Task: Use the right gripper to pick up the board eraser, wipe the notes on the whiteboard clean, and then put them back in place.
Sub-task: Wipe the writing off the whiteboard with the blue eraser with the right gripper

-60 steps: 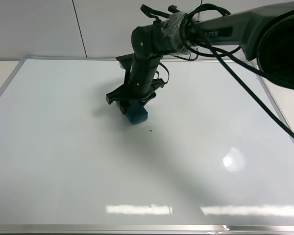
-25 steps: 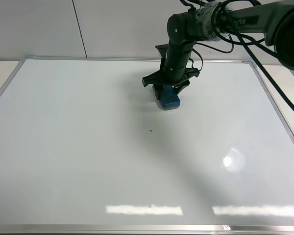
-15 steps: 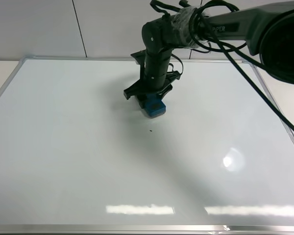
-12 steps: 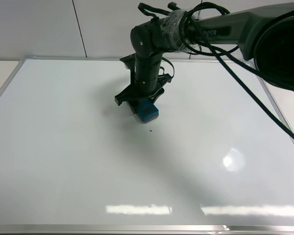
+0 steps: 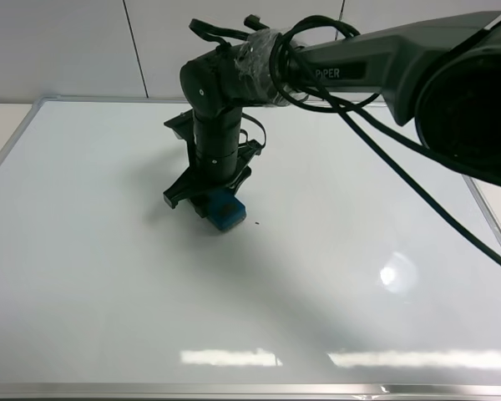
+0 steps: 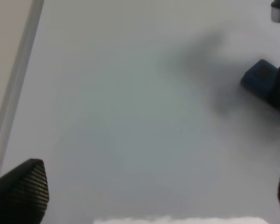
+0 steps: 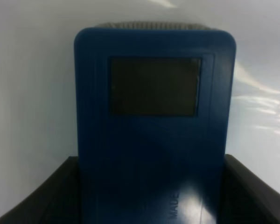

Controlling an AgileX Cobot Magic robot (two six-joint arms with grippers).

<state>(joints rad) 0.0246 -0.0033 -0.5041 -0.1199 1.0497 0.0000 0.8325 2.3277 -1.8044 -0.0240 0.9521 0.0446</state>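
Observation:
My right gripper (image 5: pixel 211 200) is shut on the teal-blue board eraser (image 5: pixel 226 211) and presses it down on the whiteboard (image 5: pixel 108 276), left of the board's middle. The right wrist view shows the eraser (image 7: pixel 154 135) filling the frame between the two black fingers (image 7: pixel 51 198), one dark square patch on top. Of the notes, only a tiny black speck (image 5: pixel 259 223) shows, just right of the eraser and apart from it. The left wrist view shows the eraser (image 6: pixel 260 77) at its edge and my left gripper (image 6: pixel 151 196) open and empty above the board.
The board's silver frame (image 5: pixel 12 138) runs along the left and back edges. The right arm and its black cables (image 5: pixel 376 109) stretch over the board's back right part. Ceiling light glares on the board near the front edge (image 5: pixel 230 357).
My right gripper has slid the eraser across the board, a little to the left and nearer the front. The black speck has stayed where it was.

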